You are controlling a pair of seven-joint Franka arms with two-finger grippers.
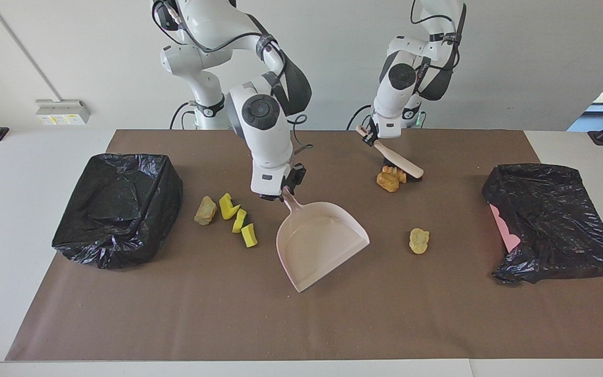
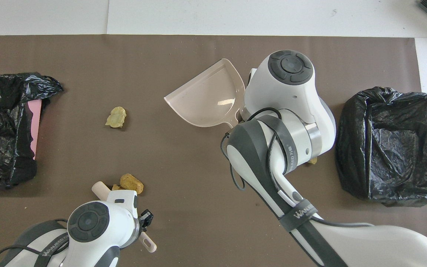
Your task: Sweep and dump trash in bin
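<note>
You have both tools in hand but nothing collected yet, so nearly the whole job is still ahead of you. Your right gripper (image 1: 283, 191) is clamped on the handle of the pink dustpan (image 1: 318, 242), whose mouth is turned toward the left arm's end of the table; the pan is empty. Just beside that gripper, toward the right arm's end, lies a row of trash: three yellow sponge wedges (image 1: 237, 220) and a pale tan lump (image 1: 205, 210) next to them. Past those sits the black-lined bin (image 1: 118, 208), open at the top, with nothing visible inside apart from the liner. Your left gripper (image 1: 369, 134) is closed on the handle of the brush (image 1: 397, 161), which slants down from it so that the head rests right against the orange-brown bread pieces (image 1: 388, 180); the second of them is mostly hidden by the brush. A lone tan lump (image 1: 419, 240) lies between the dustpan's mouth and the second black bag (image 1: 553, 220), which is crumpled over something pink, and its contents cannot be seen. My reading is that the first sweep toward the pan is only beginning, so every piece must still be swept in, carried and dumped.
</note>
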